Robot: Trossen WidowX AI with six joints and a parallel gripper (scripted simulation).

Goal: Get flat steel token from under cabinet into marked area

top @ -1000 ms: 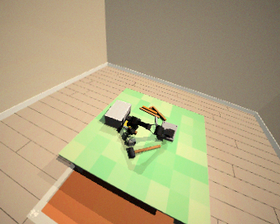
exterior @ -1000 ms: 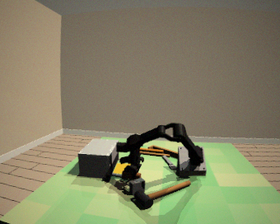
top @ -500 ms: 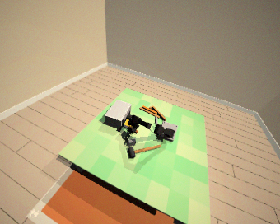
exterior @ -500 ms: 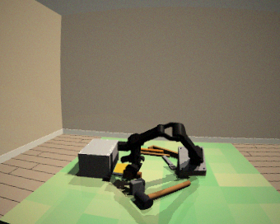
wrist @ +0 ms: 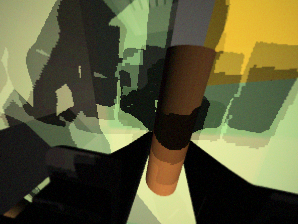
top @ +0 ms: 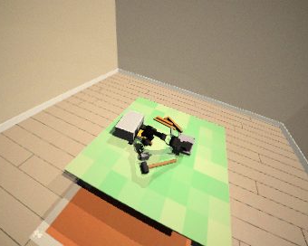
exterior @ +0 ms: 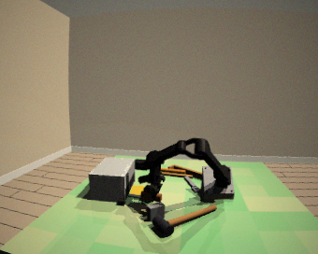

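So gripper (top: 149, 141) (exterior: 151, 190) (wrist: 167, 138)'s clamped on the wood handle (top: 150, 143) (exterior: 159, 197) (wrist: 185, 82), prob mid-fetch; next, line tip up w/ cabinet (top: 129, 122) (exterior: 109, 179) gap, imo.

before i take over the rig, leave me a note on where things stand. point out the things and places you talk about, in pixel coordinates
Gripper (top: 143, 146) (exterior: 151, 190) (wrist: 167, 138): shut on the orange handle (wrist: 184, 75) of a tool with a grey shaft (wrist: 189, 22).
Cabinet (top: 131, 119) (exterior: 112, 168): on the table, yellow area (exterior: 137, 190) (wrist: 260, 35) in front of it.
Token: I can't make it out in any view.
Mallet (top: 145, 167) (exterior: 164, 228): lying on the table, not in use.
Done: tool in hand.
Left, as far as I can tell: token out and flat in the area, tool down clear of both, gripper open, arm away.
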